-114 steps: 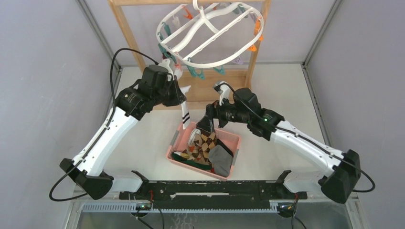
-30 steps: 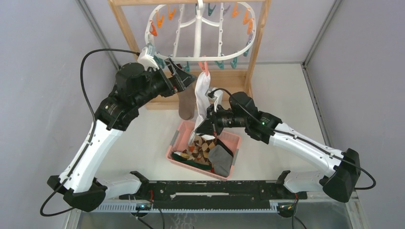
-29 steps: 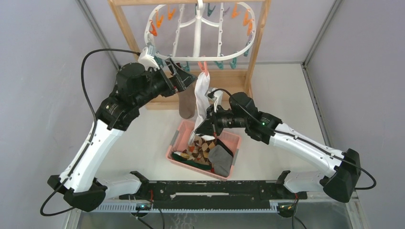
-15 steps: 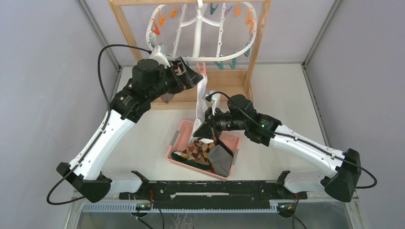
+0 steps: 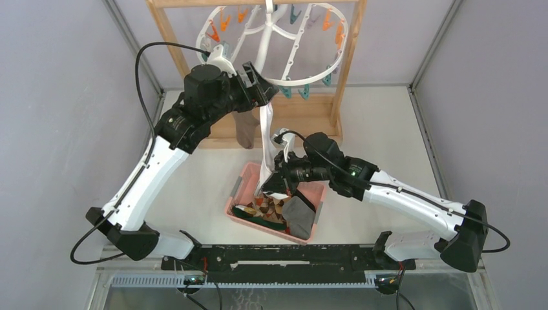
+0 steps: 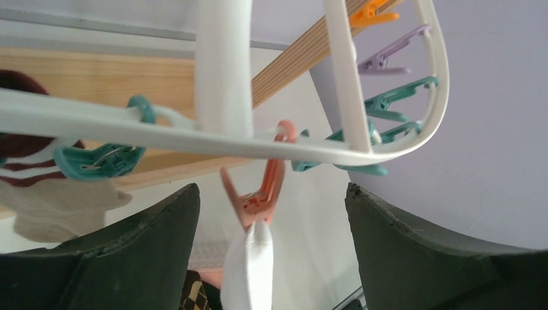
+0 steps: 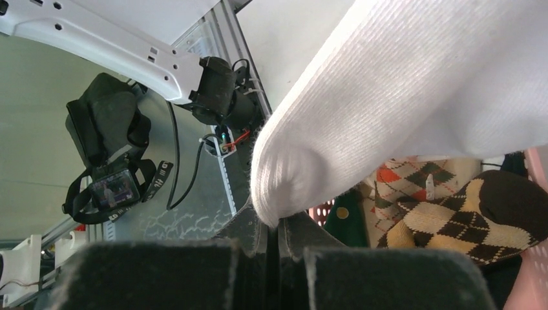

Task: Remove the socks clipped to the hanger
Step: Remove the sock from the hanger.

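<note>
- Socks must come off the hanger, which hangs from the wooden frame at the back edge of the desk.
- One white sock hangs straight down from an orange clip on the hanger's near rim. It is not off yet.
- The sock's toe end reaches down to the pink basket, which sits in the middle of the desk near the front edge.
- The right fingers are pressed tight together on the toe end of the white sock, just over the basket.
- The left fingers are spread wide, one on each side of the orange clip. They hold nothing and do not touch it.
- A brown sock with white stripes hangs just to the left, held by a teal clip.
- More socks lie in the basket, and one is a brown argyle sock.
- I think the sock is light, soft and floppy. It will stretch when pulled and will not break.
- The clip looks like hard plastic, and its grip is on the sock's top edge.
- A good way, I think, is to squeeze the clip's top ends to open it and let the sock drop.
- Pulling hard from the toe may swing the whole hanger, so a gentle pull seems best.
</note>
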Action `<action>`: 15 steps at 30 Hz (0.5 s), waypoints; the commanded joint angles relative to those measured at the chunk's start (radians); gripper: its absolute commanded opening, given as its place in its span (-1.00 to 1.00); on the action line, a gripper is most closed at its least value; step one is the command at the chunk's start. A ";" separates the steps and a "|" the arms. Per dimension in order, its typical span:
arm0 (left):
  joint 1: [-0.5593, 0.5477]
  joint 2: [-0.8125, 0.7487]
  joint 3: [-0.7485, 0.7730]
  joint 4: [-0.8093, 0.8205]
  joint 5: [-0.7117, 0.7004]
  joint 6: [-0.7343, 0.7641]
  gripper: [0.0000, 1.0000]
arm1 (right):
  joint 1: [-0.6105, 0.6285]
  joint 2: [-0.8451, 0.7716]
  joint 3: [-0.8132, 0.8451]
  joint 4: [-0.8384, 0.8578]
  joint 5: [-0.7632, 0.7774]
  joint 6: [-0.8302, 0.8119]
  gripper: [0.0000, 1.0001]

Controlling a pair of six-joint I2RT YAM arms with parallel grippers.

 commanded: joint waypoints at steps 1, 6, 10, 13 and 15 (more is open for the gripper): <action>-0.010 0.034 0.115 -0.027 -0.027 0.039 0.70 | 0.014 -0.002 0.039 -0.007 0.020 -0.034 -1.00; -0.010 0.047 0.143 -0.065 -0.042 0.048 0.62 | 0.014 0.000 0.039 -0.015 0.023 -0.042 -1.00; -0.010 0.054 0.154 -0.091 -0.049 0.052 0.56 | 0.014 0.003 0.037 -0.020 0.024 -0.046 -1.00; -0.010 0.058 0.161 -0.105 -0.050 0.054 0.54 | 0.013 0.006 0.038 -0.020 0.021 -0.048 -1.00; -0.011 0.063 0.162 -0.109 -0.053 0.054 0.53 | 0.012 0.007 0.038 -0.020 0.021 -0.050 -1.00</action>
